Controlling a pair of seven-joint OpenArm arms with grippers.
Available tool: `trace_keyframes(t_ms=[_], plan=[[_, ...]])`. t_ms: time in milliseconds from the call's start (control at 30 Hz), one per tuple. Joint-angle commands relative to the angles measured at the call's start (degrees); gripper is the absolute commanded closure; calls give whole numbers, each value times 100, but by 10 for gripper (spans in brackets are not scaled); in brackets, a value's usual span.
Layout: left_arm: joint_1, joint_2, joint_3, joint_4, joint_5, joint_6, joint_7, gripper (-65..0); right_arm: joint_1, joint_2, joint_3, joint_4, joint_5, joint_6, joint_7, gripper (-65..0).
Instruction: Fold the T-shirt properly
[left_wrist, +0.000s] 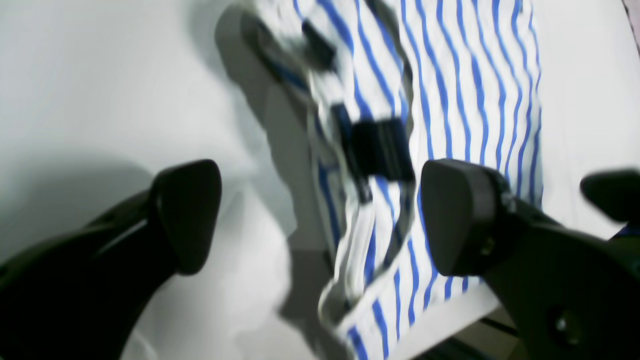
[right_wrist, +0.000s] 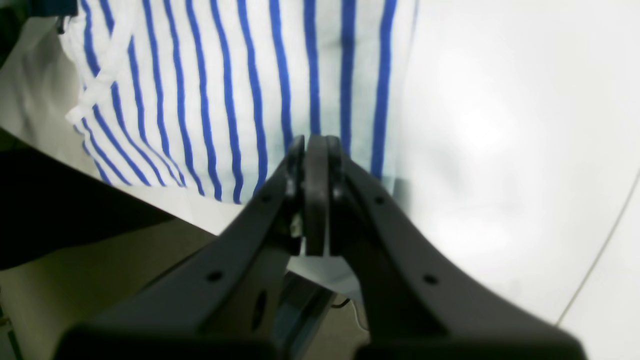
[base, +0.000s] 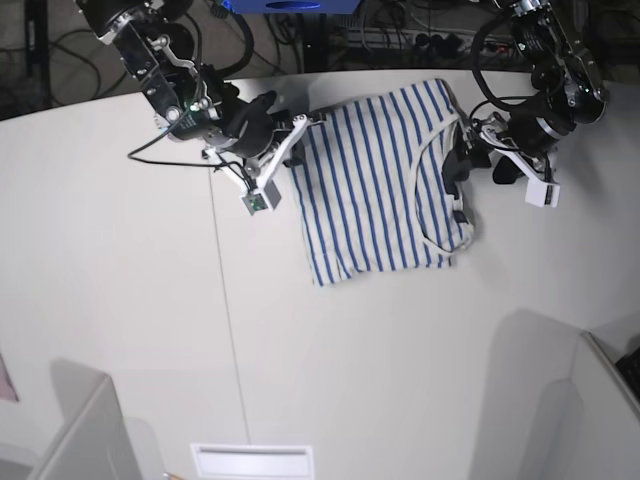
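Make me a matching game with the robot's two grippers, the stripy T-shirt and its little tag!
Things:
1. left gripper
2. right gripper
3. T-shirt
4. tag

Descriptions:
A. white with blue stripes
B. shut, holding nothing
C. small and dark, at the neckline
D. open, above the shirt's edge

Pairs: 1-D, 2-B, 3-A, 4-C

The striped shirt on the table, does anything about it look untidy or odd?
Yes. The T-shirt is folded to a rough rectangle, but its neckline edge beside the open left hand lies bunched in a loose loop, and the bottom edge runs slanted.
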Motion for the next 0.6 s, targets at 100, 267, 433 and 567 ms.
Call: trace_keyframes(t_ms=[100,267,433,567], plan=[[-358,-61,15,-377,-64,19,-105,-607,-12,2,23,108,26,26,91,0],[-665,-87,525,-1037,-64,221,-114,-607,-21,2,23,108,26,26,91,0],[-718,-105,973,-1591,-64,432,-474,-607,-21,-16,76,117,26,26,99,0],[-709,-316,1597,-1872,-55,573,-817,-606,-21,-16,85,117,26,26,99,0]])
